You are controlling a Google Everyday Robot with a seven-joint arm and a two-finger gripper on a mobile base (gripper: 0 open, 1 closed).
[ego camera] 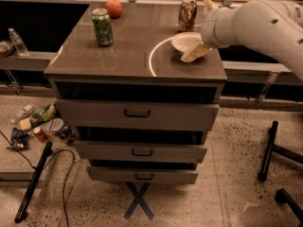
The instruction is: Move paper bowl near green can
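On the cabinet top [128, 56], right side: paper bowl [184, 39], gripper [195, 53] at its near rim; whether it grips cannot be told. At far left, green can [102, 27], well apart from bowl; transfer across not yet done

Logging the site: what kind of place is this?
Probably a lab or workshop test area, not a home: a grey drawer cabinet, a taped X below it, a cable and stand legs. The tool is at the paper bowl on the cabinet top.
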